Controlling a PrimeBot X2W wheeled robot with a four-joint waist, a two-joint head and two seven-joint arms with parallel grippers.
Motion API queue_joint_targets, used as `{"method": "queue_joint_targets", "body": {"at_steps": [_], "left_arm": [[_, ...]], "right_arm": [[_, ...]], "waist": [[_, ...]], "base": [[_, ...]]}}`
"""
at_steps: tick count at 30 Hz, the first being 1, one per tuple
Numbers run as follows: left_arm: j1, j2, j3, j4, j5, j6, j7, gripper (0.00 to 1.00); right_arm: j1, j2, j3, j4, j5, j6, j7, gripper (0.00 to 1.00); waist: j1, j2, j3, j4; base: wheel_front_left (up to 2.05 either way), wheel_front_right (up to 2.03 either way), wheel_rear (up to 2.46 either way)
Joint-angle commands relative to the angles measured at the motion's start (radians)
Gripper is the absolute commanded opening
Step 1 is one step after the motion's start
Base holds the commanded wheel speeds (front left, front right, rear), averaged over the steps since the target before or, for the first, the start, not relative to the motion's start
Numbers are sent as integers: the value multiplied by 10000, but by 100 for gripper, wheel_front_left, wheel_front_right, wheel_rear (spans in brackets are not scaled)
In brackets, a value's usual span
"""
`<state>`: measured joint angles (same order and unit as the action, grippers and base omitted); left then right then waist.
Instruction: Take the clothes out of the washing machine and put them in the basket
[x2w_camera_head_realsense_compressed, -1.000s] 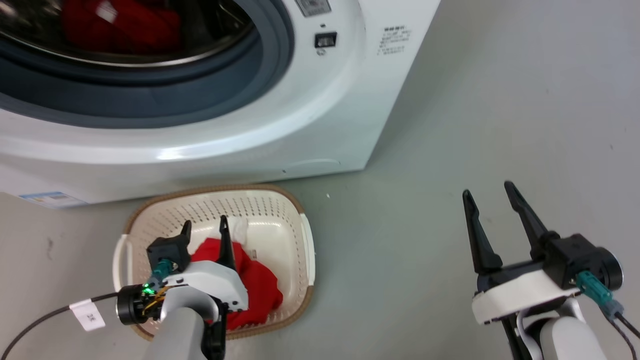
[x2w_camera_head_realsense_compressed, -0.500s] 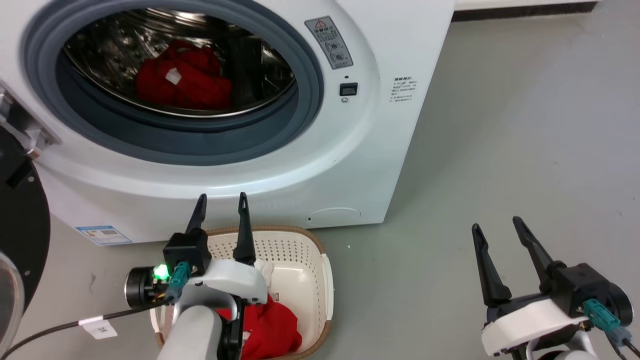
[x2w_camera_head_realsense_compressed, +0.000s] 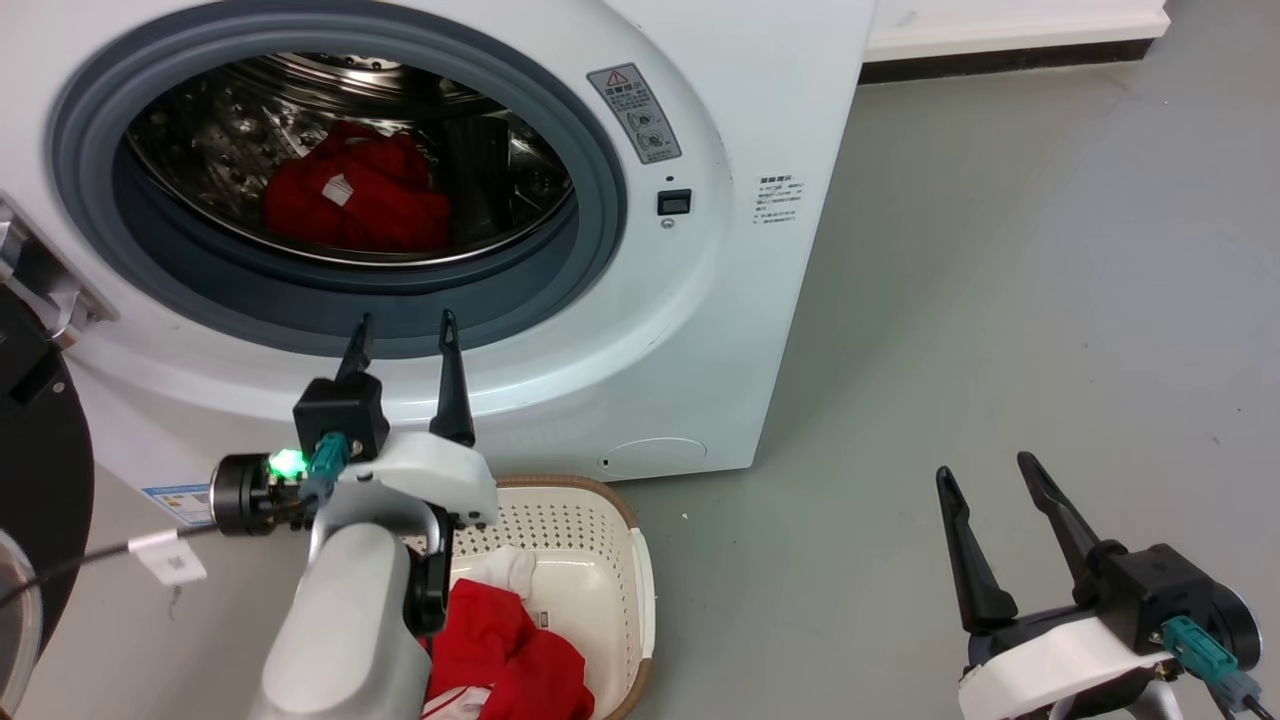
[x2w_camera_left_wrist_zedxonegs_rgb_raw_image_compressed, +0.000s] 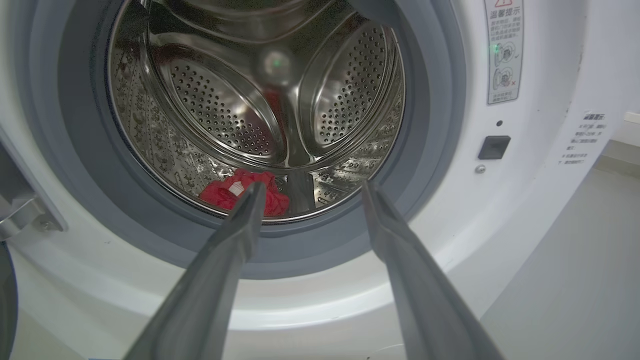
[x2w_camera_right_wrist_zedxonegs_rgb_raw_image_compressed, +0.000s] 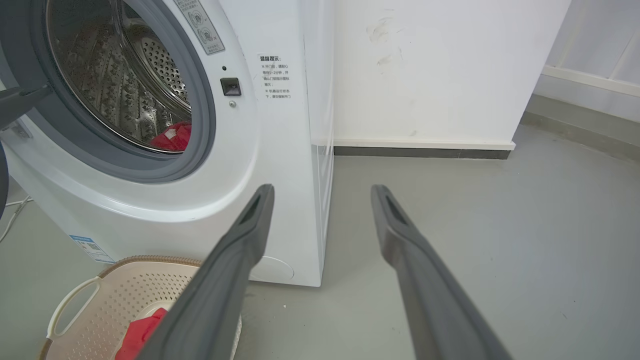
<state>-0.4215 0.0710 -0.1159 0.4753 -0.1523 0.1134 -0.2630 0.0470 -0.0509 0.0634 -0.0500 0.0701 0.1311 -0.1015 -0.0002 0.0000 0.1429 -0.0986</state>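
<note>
- Left jaws, spread and empty, have risen from the basket (x2w_camera_head_realsense_compressed: 592, 540) to the washing machine (x2w_camera_head_realsense_compressed: 760, 110).
- Reach toward 11 o'clock and pinch the clothes (x2w_camera_head_realsense_compressed: 350, 205) low; right jaws gape, empty.

- White front-loading machine (x2w_camera_head_realsense_compressed: 740, 300) on grey floor, porthole open, grey rubber rim around a shiny perforated steel drum (x2w_camera_left_wrist_zedxonegs_rgb_raw_image_compressed: 220, 110); black-framed door (x2w_camera_head_realsense_compressed: 45, 470) swung aside at the left.
- Red clothes (x2w_camera_head_realsense_compressed: 350, 205) with a small white label, bundled low in the drum, close behind the rim.
- Cream plastic basket (x2w_camera_head_realsense_compressed: 560, 540), perforated walls and brown rim, upright on the floor just before the machine, below the porthole.
- More red clothes (x2w_camera_head_realsense_compressed: 510, 650), white fabric among them, heaped inside the basket.
</note>
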Motion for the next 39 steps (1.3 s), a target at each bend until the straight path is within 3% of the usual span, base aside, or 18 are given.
{"method": "queue_joint_targets", "body": {"at_steps": [1,15,21,39], "left_arm": [[-328,104,27,300,92,-86,-26,100],[-3400,1110,20,3716,376,-441,26,100],[-4997,1848,-20,4848,521,-518,396,100],[-9699,4123,-754,5927,1420,-920,2710,100]], "right_arm": [[103,15,46,-53,17,-7,13,100],[-374,16,429,41,345,-7,-247,100],[-830,16,680,192,631,-7,-596,100],[-2486,20,1725,1162,1618,-7,-1536,100]], "waist": [[2,0,42,-73],[2,0,1364,-982],[2,0,2471,-1501],[2,0,5686,-2743]], "base": [[0,0,0],[0,0,0],[0,0,0],[0,0,0]]}}
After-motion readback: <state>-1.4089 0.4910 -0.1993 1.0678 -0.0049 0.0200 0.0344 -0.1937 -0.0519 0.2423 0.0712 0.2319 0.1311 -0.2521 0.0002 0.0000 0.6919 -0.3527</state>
